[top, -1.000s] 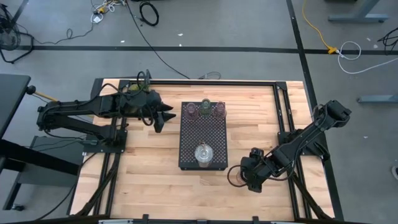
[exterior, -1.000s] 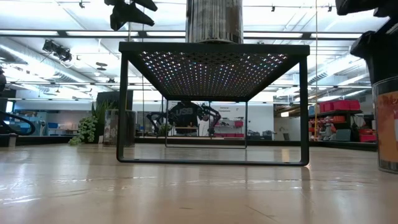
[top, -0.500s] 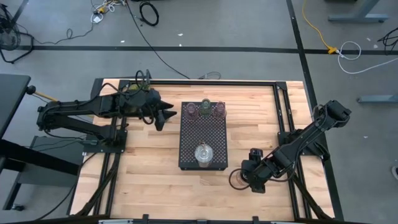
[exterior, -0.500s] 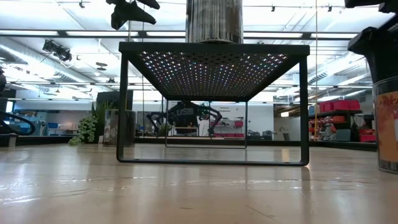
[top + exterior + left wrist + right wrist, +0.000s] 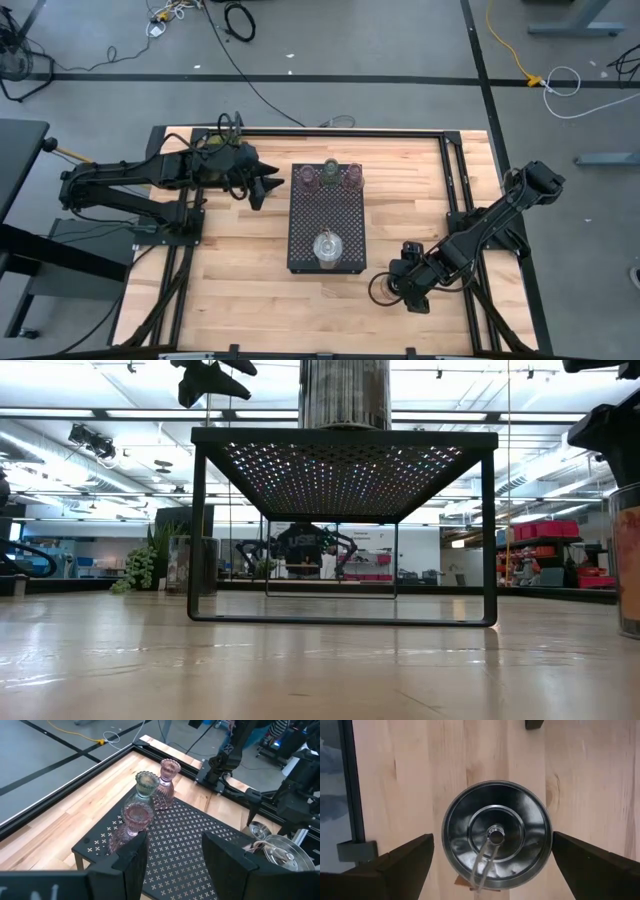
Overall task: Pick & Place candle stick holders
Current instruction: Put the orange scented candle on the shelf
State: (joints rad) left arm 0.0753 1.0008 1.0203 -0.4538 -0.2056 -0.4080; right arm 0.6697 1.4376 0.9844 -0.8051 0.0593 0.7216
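Note:
A black perforated tray (image 5: 325, 215) stands on legs mid-table. On its far end are two pinkish holders (image 5: 136, 817) (image 5: 167, 772) and a pale green one (image 5: 146, 782). A silvery holder (image 5: 328, 248) stands on its near end. Another silvery holder (image 5: 496, 835) stands on the wood right of the tray's near corner. My right gripper (image 5: 495, 862) points down over it, open, one finger on either side. My left gripper (image 5: 175, 857) hovers open and empty, left of the tray's far end. My right gripper stands over the silvery holder from above with a finger beside each side of its rim (image 5: 547, 837). I cannot tell whether either finger touches the rim. The holder stands upright on the table.
Black frame rails (image 5: 455, 190) run along the table's edges. The tray stands raised on thin legs (image 5: 197, 530) with open space beneath. Bare wood (image 5: 240, 290) lies at the near left.
My right gripper has turned a little about its own axis over the silvery holder, with its fingers still spread wide. In the low view it and the holder now sit slightly farther toward the picture's right edge.

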